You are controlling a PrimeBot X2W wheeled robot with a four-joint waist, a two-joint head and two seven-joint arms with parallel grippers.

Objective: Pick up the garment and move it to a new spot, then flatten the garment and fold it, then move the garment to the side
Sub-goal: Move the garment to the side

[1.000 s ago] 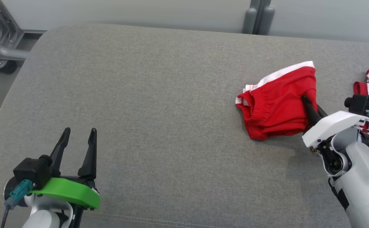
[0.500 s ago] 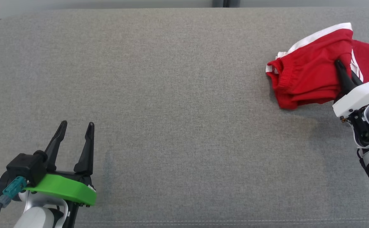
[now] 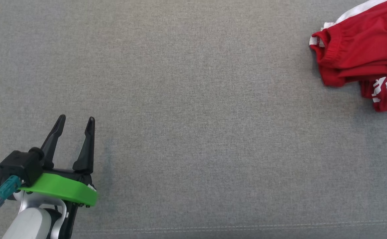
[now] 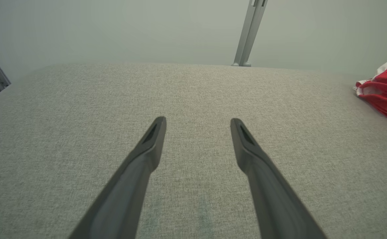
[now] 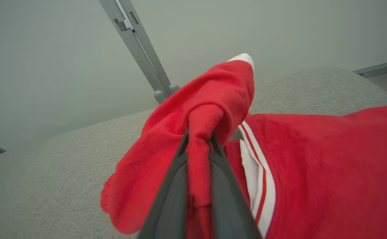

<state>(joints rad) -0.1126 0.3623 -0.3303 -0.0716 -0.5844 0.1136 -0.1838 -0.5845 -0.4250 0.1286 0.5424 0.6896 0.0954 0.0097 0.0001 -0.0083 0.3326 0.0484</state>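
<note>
- My left gripper sits over the near left part of the desk, just in from the seam along its near edge. Its fingers are spread wide with nothing between them, just bare grey fabric under the tips.
- A green collar rings that wrist, with a teal connector plugged in on its outer side.
- The garment is red shorts with a gathered waistband and white trim. It's at the desk's far right, folded into a bundle, well apart from my left gripper.
- My right gripper is clamped on the garment. In the right wrist view the two fingers are drawn together with a red fold squeezed between them. The cloth rises over the tips into a hump.
- In the head view I see one dark finger of that gripper lying across the red cloth at the desk's right edge.
- I cannot tell whether the rest of the garment is clear of the desk or dragging on it.
- A second red piece with white-and-red striped trim lies on the desk touching the garment, on its right.
- A grey metal post stands behind the desk's far edge against a pale wall.
</note>
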